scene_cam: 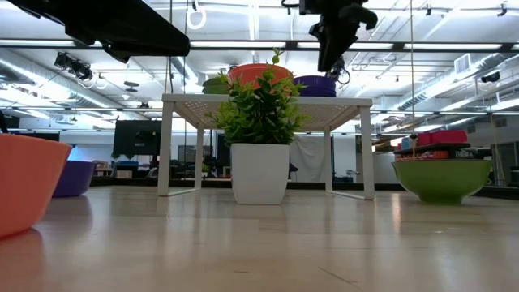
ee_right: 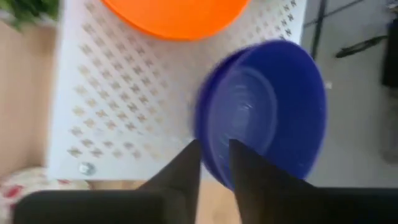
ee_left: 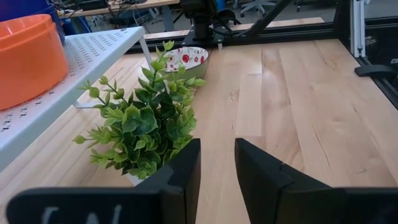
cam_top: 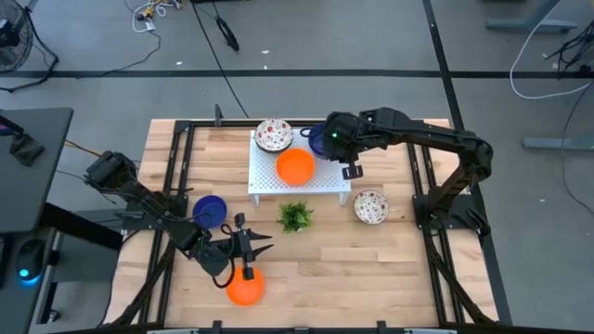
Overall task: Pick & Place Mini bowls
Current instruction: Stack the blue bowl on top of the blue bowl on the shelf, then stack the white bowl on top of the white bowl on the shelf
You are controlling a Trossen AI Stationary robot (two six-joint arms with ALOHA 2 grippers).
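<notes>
The white rack [cam_top: 299,174] carries a speckled bowl [cam_top: 274,135], an orange bowl [cam_top: 295,167] and a blue bowl [cam_top: 318,144] at its far right corner. My right gripper [cam_top: 327,139] reaches down over that corner and is closing on the blue bowl [ee_right: 267,106]. On the table stand another blue bowl [cam_top: 210,210], an orange bowl [cam_top: 245,286] and a speckled bowl [cam_top: 371,206]. My left gripper [cam_top: 260,243] hovers slightly open just beyond the orange bowl on the table, facing the plant [ee_left: 140,127], and holds nothing [ee_left: 216,168]. My right gripper is closing on the blue bowl's rim [ee_right: 211,146] from above, one finger [ee_right: 245,168] on the inner side and one [ee_right: 183,168] outside. The bowl [scene_cam: 316,85] stays level at the rack's top.
A small green plant in a white pot [cam_top: 295,217] stands in front of the rack's near edge, between the two arms. Black frame rails [cam_top: 176,158] run along the table's left and right sides. Bare wood lies toward the near right [cam_top: 371,278].
</notes>
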